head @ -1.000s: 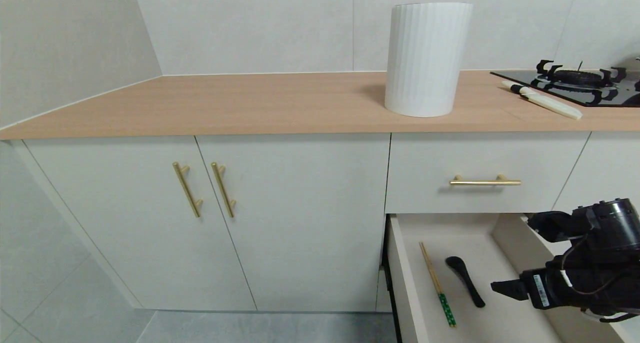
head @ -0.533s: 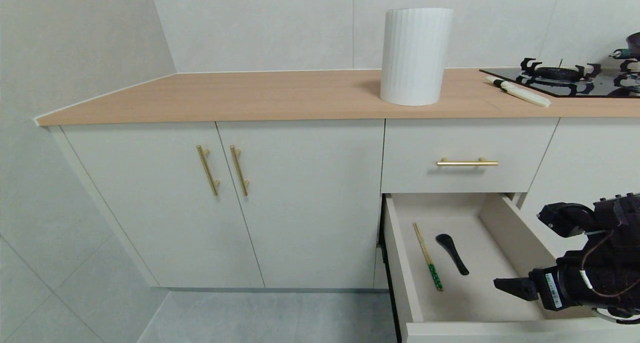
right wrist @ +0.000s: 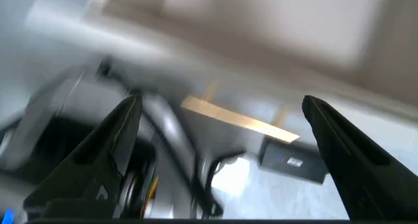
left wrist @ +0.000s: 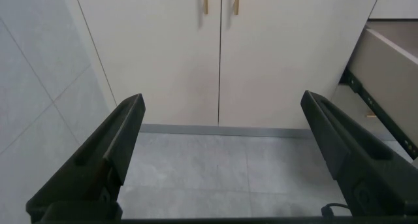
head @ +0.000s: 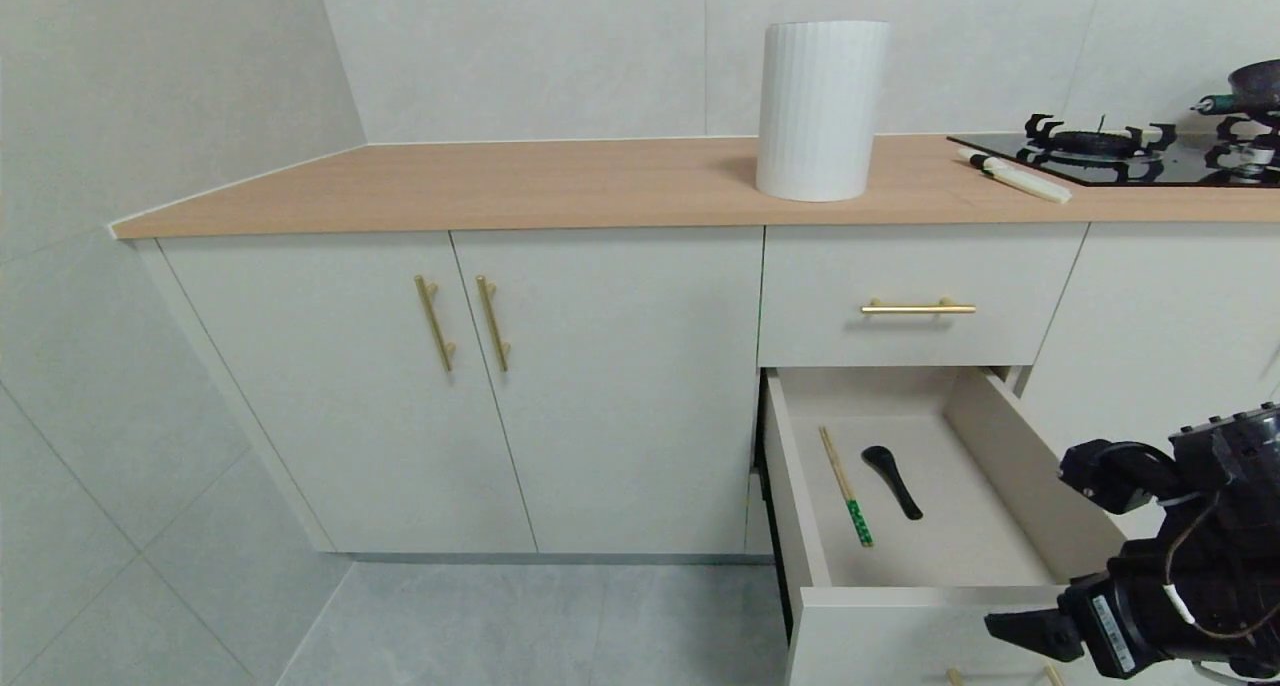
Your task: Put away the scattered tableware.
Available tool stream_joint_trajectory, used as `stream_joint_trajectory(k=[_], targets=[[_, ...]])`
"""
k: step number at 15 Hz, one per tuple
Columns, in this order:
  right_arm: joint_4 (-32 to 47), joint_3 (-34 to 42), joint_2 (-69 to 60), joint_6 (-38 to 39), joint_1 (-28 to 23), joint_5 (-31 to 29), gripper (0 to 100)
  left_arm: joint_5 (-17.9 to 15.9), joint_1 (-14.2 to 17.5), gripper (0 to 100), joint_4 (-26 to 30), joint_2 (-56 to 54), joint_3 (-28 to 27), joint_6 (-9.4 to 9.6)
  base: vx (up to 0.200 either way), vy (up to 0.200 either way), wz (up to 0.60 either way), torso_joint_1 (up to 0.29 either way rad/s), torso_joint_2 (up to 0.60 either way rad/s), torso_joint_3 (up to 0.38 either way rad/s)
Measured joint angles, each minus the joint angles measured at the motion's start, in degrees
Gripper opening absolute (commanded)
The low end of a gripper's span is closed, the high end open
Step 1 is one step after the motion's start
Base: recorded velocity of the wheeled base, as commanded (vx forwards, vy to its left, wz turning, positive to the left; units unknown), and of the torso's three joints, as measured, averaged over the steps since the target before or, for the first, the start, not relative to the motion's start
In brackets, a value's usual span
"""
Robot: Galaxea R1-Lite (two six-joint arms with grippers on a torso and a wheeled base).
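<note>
The lower drawer [head: 800, 526] stands pulled out. Inside it lie a pair of wooden chopsticks with green ends [head: 845, 486] and a black spoon [head: 892, 481], side by side. A cream-handled knife [head: 1015, 178] rests on the wooden counter [head: 560, 181] beside the stove. My right gripper [head: 1040, 551] is open at the drawer's front right corner, holding nothing. In the right wrist view the right gripper [right wrist: 222, 119] has the drawer's gold handle [right wrist: 238, 119] blurred between its fingers. My left gripper [left wrist: 222, 103] is open and low, facing the cabinet doors [left wrist: 219, 48] and the floor.
A tall white ribbed container [head: 820, 111] stands on the counter above the drawers. The black gas stove [head: 1120, 151] is at the far right. The upper drawer [head: 915, 296] is shut. The left wall [head: 120, 166] closes in the corner, with grey floor [head: 480, 626] below.
The head camera has backed away, so the whole picture shifted and the drawer's front came into view. My right gripper went from over the drawer's inside to in front of its front panel.
</note>
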Motion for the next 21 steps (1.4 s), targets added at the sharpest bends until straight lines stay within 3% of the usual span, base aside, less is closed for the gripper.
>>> stream_joint_trajectory(k=[4, 8, 14, 21], targets=[[8.22, -0.24, -0.72, -2.82, 4.60, 0.60, 100, 0.02, 0.02, 100, 0.00, 0.00, 0.00, 0.02, 0.000, 0.000, 0.00, 0.000, 0.00, 0.000], [9.02, -0.83, 1.57, -3.00, 5.51, 0.30, 100, 0.05, 0.02, 100, 0.00, 0.00, 0.00, 0.00, 0.000, 0.000, 0.00, 0.000, 0.00, 0.000], [9.22, -5.40, 9.26, 7.77, 5.23, -5.00, 100, 0.02, 0.02, 100, 0.00, 0.00, 0.00, 0.00, 0.000, 0.000, 0.00, 0.000, 0.00, 0.000], [8.87, -9.36, 14.69, 14.31, 5.23, -10.58, 100, 0.02, 0.02, 100, 0.00, 0.00, 0.00, 0.00, 0.000, 0.000, 0.00, 0.000, 0.00, 0.000]])
